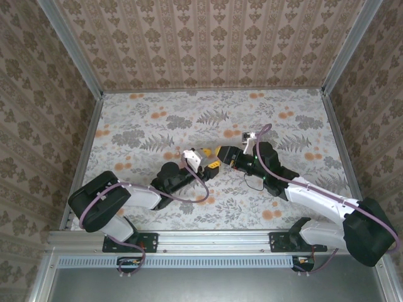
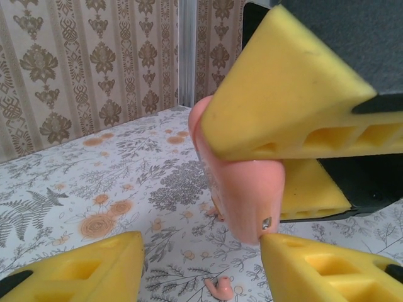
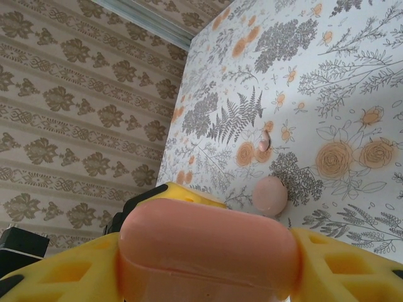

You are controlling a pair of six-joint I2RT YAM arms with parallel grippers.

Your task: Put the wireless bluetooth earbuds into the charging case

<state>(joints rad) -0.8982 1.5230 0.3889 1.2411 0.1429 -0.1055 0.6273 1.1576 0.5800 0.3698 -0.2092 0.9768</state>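
The salmon-pink charging case [image 3: 208, 248] hangs above the table, and my right gripper [image 3: 206, 242] is shut on it, a yellow finger on each end. In the left wrist view the case [image 2: 242, 189] points downward with those fingers [image 2: 283, 94] across it. My left gripper [image 2: 203, 246] stands open just below, its right fingertip [image 2: 277, 248] against the case's lower corner. One earbud [image 2: 220, 288] lies on the cloth under the left gripper. The other earbud [image 2: 215, 211] peeks out behind the case. From the right wrist both earbuds [image 3: 264, 142] [image 3: 271, 195] lie on the cloth. Both grippers [image 1: 212, 165] [image 1: 223, 153] meet mid-table.
A floral printed cloth [image 1: 157, 126] covers the table, and patterned walls [image 1: 208, 38] with metal corner posts enclose it at the back and sides. Both arms reach inward from the near rail [image 1: 208, 238]. Open cloth lies to the left, right and back of the grippers.
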